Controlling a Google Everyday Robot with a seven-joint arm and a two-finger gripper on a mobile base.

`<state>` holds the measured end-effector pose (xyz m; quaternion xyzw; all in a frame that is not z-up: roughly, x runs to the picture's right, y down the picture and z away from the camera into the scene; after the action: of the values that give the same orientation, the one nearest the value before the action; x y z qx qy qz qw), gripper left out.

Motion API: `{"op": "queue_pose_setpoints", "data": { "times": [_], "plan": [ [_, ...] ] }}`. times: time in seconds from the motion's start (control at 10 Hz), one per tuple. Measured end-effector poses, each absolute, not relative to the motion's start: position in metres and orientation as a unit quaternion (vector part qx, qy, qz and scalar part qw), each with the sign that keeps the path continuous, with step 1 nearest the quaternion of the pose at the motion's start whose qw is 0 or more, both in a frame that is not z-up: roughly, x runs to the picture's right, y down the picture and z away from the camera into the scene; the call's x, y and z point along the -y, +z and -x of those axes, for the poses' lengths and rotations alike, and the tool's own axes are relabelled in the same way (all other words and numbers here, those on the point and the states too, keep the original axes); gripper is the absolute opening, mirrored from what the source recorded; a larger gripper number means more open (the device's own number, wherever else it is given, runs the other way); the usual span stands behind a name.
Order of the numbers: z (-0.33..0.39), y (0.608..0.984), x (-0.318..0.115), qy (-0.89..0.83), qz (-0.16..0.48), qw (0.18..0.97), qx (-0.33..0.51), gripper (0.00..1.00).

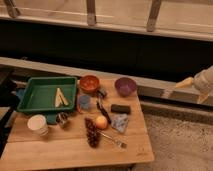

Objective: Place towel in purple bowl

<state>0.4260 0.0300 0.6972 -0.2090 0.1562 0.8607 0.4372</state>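
The towel [120,122] is a small blue-grey cloth lying flat on the wooden table [60,150], right of an apple. The purple bowl [125,86] stands empty at the table's back right, behind the towel. My gripper [193,90] hangs in the air off the table's right side, well right of the bowl and above the floor. Its two tan fingers [183,83] are spread apart and hold nothing.
A green tray [35,102] with pale sticks is at the left. An orange bowl [89,83], blue cup [84,102], black block [120,108], apple [101,122], grapes [91,133], fork [115,141], white cup [37,124] and metal cup [62,119] crowd the table. A ledge and railing run behind.
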Motion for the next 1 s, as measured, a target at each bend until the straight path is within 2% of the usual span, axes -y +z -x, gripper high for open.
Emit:
{"op": "queue_pose_setpoints", "data": {
  "times": [0.6, 1.0],
  "plan": [
    [-0.392, 0.695, -0.029, 0.852, 0.234, 0.448, -0.139, 0.80],
    [-0.305, 0.702, -0.032, 0.816, 0.283, 0.487, -0.132, 0.80]
  ]
}}
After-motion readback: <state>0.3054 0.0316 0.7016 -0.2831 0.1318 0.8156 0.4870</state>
